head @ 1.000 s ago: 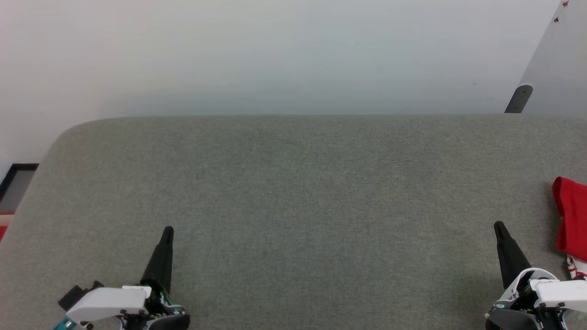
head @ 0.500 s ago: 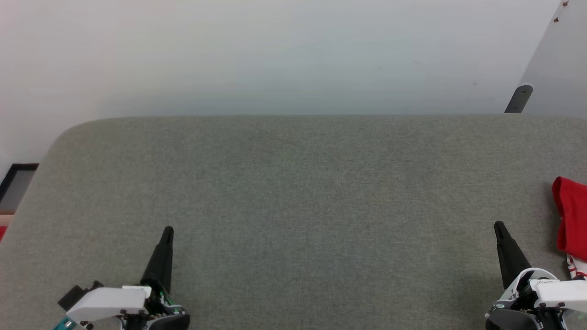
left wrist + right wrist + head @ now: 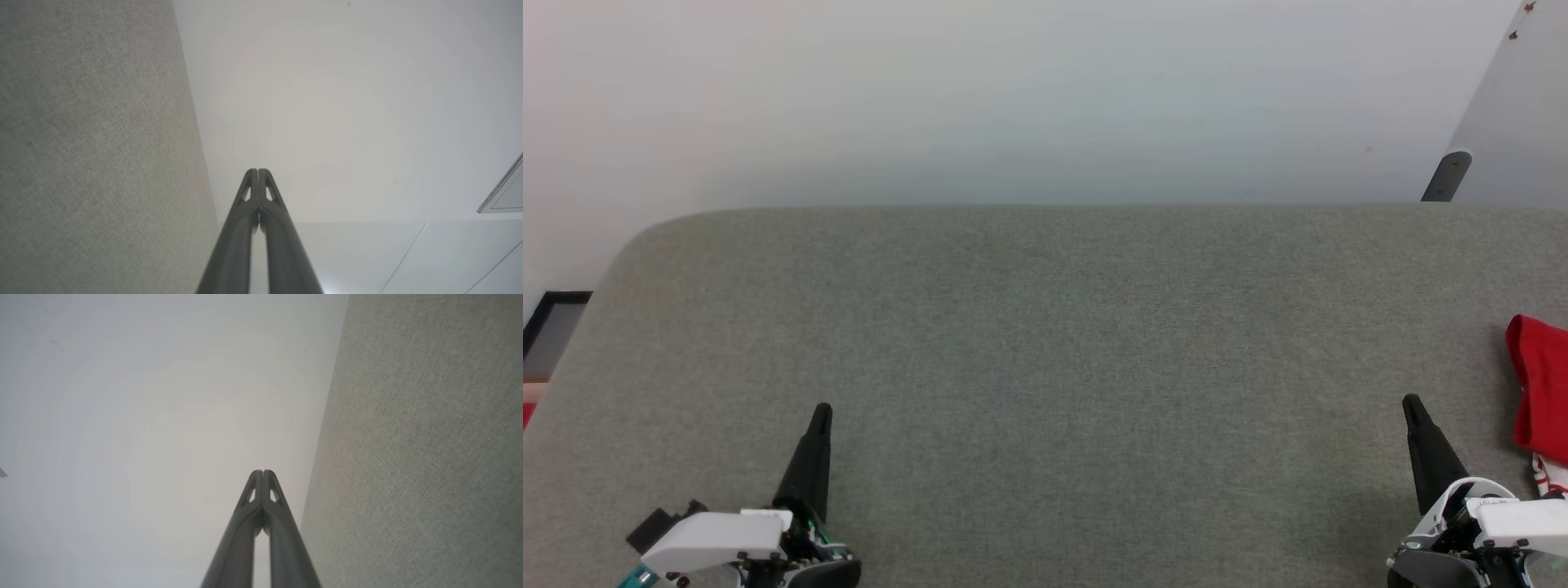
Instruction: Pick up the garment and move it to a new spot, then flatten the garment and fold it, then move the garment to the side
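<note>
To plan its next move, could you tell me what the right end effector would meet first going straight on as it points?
The right end effector points across the table; the way looks free until the wall, probably. The shirt lies aside.

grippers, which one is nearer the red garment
The right gripper: the garment lies close beside it at the right edge, while the left gripper sits far off at lower left.
</note>
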Robot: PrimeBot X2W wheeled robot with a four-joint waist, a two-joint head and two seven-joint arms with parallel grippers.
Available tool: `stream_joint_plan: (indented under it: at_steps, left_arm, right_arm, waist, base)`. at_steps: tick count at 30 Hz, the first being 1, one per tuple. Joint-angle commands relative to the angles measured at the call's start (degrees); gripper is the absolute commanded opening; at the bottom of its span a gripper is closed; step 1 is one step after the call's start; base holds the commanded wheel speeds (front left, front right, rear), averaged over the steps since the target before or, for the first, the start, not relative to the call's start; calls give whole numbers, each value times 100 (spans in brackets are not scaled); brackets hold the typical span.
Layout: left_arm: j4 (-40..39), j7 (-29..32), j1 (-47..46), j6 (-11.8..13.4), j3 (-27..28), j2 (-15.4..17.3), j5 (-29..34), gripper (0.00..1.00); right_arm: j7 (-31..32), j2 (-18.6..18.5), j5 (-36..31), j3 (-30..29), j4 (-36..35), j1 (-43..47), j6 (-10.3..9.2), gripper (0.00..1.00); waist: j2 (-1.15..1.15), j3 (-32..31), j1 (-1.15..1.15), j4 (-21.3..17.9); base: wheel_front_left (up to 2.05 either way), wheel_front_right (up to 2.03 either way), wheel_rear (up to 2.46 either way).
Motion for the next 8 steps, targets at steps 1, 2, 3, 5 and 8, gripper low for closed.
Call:
stream_joint_plan:
  at_steps: [1,2,3,5,8]
  left_arm:
    - [-8,9,-55,-33,12,5,-19,0]
    - [-8,9,-55,-33,12,5,-19,0]
    - [-8,9,-55,-33,11,5,-19,0]
    - [-8,9,-55,-33,13,5,-19,0]
    - [-9,9,-55,-33,11,5,-19,0]
  right_arm:
    - [11,20,13,1,-12,-16,0,0]
    - [12,20,13,1,-12,-16,0,0]
    - [12,20,13,1,-12,-16,0,0]
    - [12,20,13,1,-12,-16,0,0]
    - [11,20,14,1,-12,-16,0,0]
  waist:
    - [0,0,0,0]
    - [0,0,0,0]
    - [0,0,0,0]
    - [0,0,0,0]
    - [0,0,0,0]
  base:
    - [0,0,0]
    - [0,0,0]
    - [0,0,0]
    - [0,0,0]
    - [0,0,0]
